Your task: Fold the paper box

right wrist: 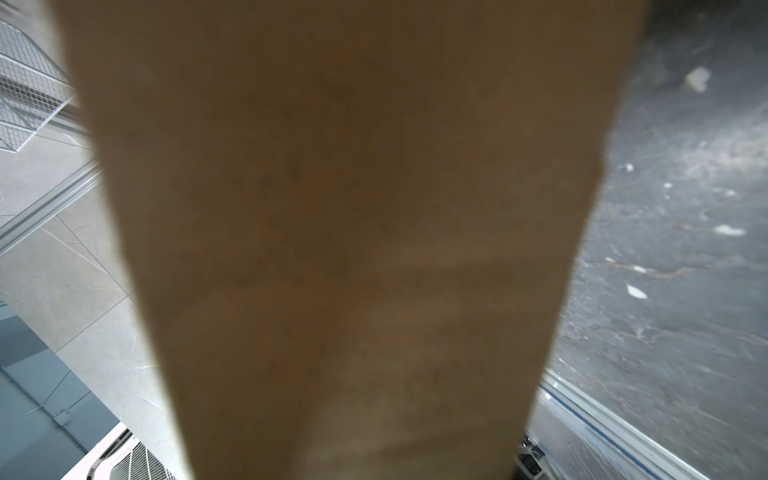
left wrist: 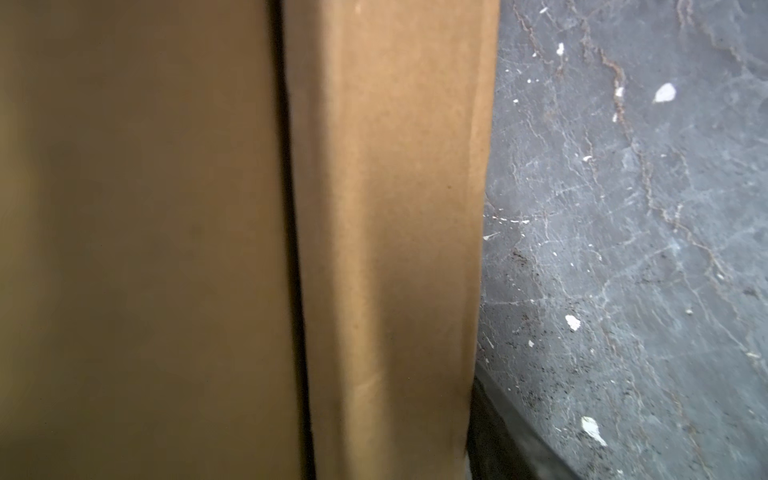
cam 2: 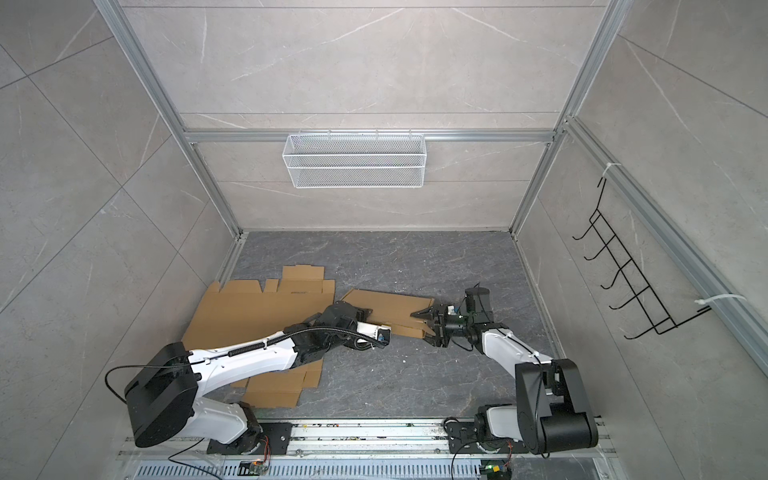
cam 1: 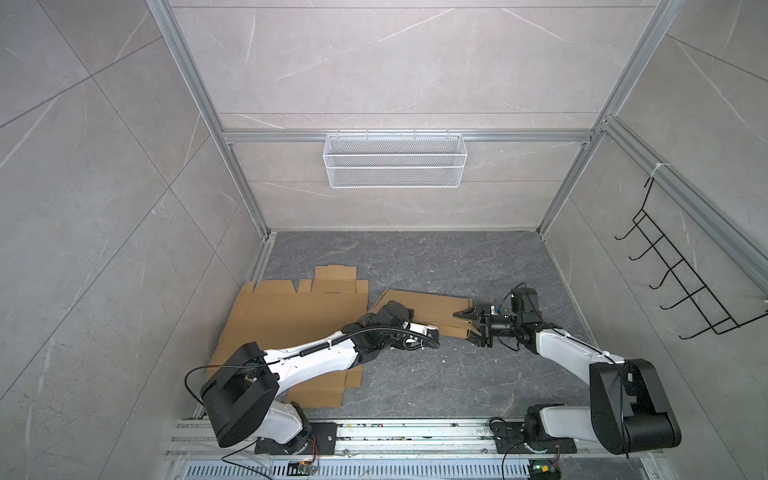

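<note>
The paper box (cam 1: 419, 305) is not a box yet. It is a flat brown cardboard shape lying on the dark table (cam 1: 415, 374), right between the two grippers.

The right gripper (cam 1: 471, 326) sits at one end of it. Its two jaws stand apart, one on each side of the cardboard edge, and they do not look like they are squeezing it. In the right wrist view a brown flap (right wrist: 353, 208) fills almost everything, very close and blurry.

The left gripper (cam 1: 432, 332) is at the near edge of the box, just across from the right gripper. Its fingers are hidden under the wrist, so I cannot tell if they are spread or pinching. Its camera sees a long side strip (left wrist: 395, 228) of the box, bent up a little from the big panel beside it.

What could go wrong? Cardboard likes to spring back - if nothing holds the strip, it may flop flat again. The table looks smooth, so a push from one side alone could slide the whole box away. Behind the left gripper lies a stack of flat cardboard sheets (cam 1: 282, 316), and the left arm reaches over it - a low swing could drag the sheets along.
</note>
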Controlling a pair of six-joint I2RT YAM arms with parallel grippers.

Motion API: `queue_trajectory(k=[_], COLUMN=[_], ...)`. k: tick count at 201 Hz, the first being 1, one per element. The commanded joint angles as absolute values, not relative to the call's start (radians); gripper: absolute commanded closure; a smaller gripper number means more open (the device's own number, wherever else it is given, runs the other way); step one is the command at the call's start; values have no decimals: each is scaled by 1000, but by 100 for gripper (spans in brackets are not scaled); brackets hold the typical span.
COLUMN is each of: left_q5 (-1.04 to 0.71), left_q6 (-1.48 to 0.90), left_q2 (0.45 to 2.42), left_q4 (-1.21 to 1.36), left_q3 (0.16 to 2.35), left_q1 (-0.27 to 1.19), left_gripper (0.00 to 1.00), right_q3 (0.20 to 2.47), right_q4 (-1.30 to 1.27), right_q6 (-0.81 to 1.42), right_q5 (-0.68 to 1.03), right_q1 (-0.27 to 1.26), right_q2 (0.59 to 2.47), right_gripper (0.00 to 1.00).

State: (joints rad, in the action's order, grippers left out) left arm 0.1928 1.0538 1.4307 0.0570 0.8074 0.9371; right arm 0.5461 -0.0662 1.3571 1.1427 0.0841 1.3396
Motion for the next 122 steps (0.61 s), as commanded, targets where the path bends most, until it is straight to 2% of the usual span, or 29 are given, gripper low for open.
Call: queue_trajectory(k=[1,18,45,62,107,122], left_q5=[211,210,206,209,183,167], left_q6=[1076,1075,1049,1028,968,945], left_q2=[1398,1397,1407,1412,1432,1445], left_q4=[43,31,-34,-93,-282,-378], left_q3=[839,842,876,910,1020,1078], left_q1=[936,933,932,928,907,902], left_gripper=[42,45,57,60,64,64], right_q3=[582,593,612,613,651,704], right_q4=[-11,7,97,143,282,373], right_q6=[1317,1309,1251,1220,1087,972], right_q5=[1184,1184,1173,1171,1157,1136], right_q1=[92,91,79,59,6,-17], right_q2=[1308,1294,1272,1251,1208,1197], right_gripper=[38,35,30,27,24,23])
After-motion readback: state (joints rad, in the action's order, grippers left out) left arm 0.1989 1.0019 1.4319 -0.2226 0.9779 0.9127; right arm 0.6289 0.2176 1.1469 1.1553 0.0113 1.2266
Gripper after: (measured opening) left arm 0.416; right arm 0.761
